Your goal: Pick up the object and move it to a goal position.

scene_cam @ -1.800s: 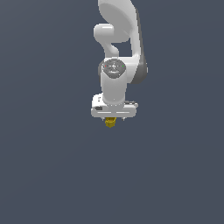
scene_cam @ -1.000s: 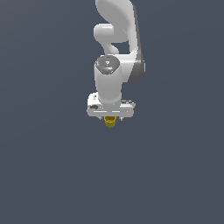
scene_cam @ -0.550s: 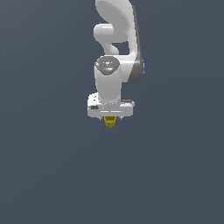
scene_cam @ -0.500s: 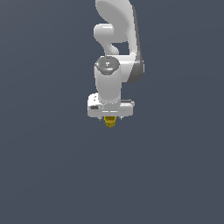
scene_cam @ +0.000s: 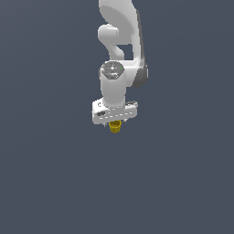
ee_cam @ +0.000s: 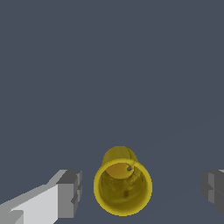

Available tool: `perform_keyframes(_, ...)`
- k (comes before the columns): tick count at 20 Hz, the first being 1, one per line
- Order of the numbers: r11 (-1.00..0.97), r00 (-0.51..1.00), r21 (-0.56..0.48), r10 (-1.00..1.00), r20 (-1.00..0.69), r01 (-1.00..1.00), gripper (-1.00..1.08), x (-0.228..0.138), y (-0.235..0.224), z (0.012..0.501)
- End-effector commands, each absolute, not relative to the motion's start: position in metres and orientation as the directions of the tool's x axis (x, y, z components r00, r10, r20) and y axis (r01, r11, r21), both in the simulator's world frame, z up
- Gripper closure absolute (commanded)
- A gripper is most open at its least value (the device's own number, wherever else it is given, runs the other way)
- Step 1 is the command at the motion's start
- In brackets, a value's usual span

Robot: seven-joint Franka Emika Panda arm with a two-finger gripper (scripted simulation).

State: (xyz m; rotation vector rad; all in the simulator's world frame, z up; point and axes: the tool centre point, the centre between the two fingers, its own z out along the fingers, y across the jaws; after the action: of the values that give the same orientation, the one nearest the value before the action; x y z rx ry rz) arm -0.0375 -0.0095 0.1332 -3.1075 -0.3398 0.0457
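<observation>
Fingers (ee_cam: 70,194) stand wide apart in the wrist view — one grey pad on either side of the object (ee_cam: 123,187), each with a clear gap to its rim. Neither pad touches it. The span between the pads is about twice the width of the object, which lies between them but nearer to one pad than to the other.

The gripper (ee_cam: 140,190) points straight down, and in the exterior view its white body (scene_cam: 114,113) hangs from the arm (scene_cam: 119,55) with the object (scene_cam: 115,126) showing just beneath it. The fingers themselves are too small to make out in that view.

Object appearance:
- Colour: mustard yellow, glossy.
- Form: a small hollow cylinder, cup-like, standing upright with its open mouth toward the wrist camera.
- Rim: a thick rounded ring, brighter than the interior.
- Interior: darker walls, a paler floor, and a small dark speck close to the rim.
- Width: clearly less than the finger opening.

The object rests on a plain dark grey-blue surface (ee_cam: 109,74) — no contact with either finger is visible.
</observation>
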Motion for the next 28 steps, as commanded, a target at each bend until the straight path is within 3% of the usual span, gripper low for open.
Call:
perform_keyframes(1, -0.959, 0.959, -0.016, 0.283, -0.023, 0.283, -0.92, -0.044, -0.010, 0.127)
perform_keyframes(14, -0.821, 0.821, -0.004, 0.571, -0.004, 0.571, -0.92, -0.074, -0.011, 0.103)
perform_keyframes(28, -0.769, 0.769, 0.000, 0.639, 0.000, 0.639, -0.92, -0.083, -0.011, 0.095)
